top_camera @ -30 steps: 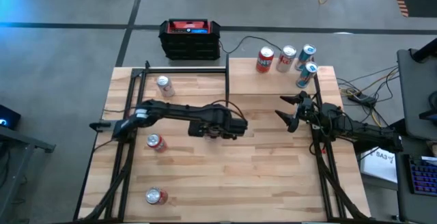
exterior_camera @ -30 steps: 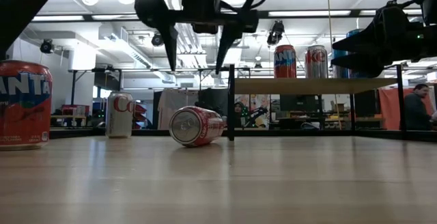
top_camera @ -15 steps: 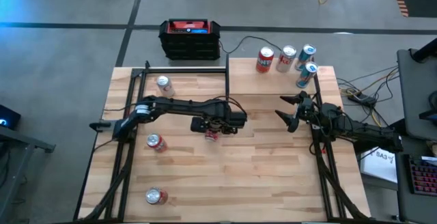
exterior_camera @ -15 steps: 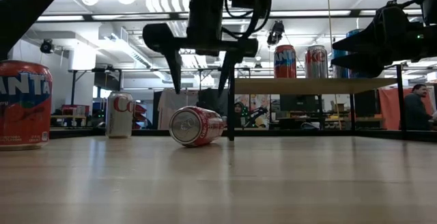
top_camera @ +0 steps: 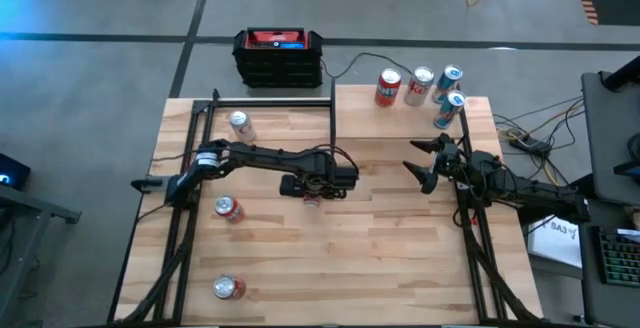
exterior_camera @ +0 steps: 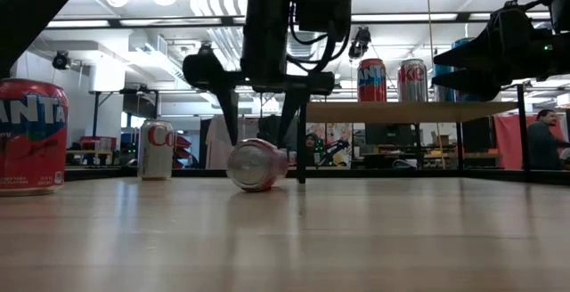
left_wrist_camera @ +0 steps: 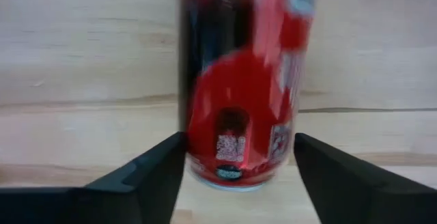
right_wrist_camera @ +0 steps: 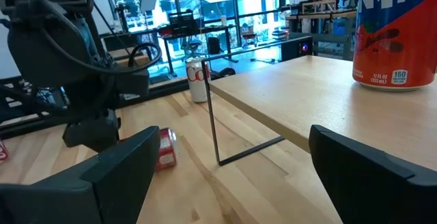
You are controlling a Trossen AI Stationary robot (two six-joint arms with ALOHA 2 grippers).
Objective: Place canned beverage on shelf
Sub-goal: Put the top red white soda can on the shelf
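My left gripper (exterior_camera: 256,130) is closing its fingers around the red aluminium can (exterior_camera: 256,164) lying on its side mid-table; I fear its round wall could slip out when lifted toward the pale wood shelf (top_camera: 410,118). My right gripper (top_camera: 420,168) waits, fingers spread.

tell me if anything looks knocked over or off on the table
One red can lies on its side mid-table, and the left gripper is closing on it. The cans on the shelf and the silver can stand upright. The right gripper waits open beside the shelf. No spill shows.
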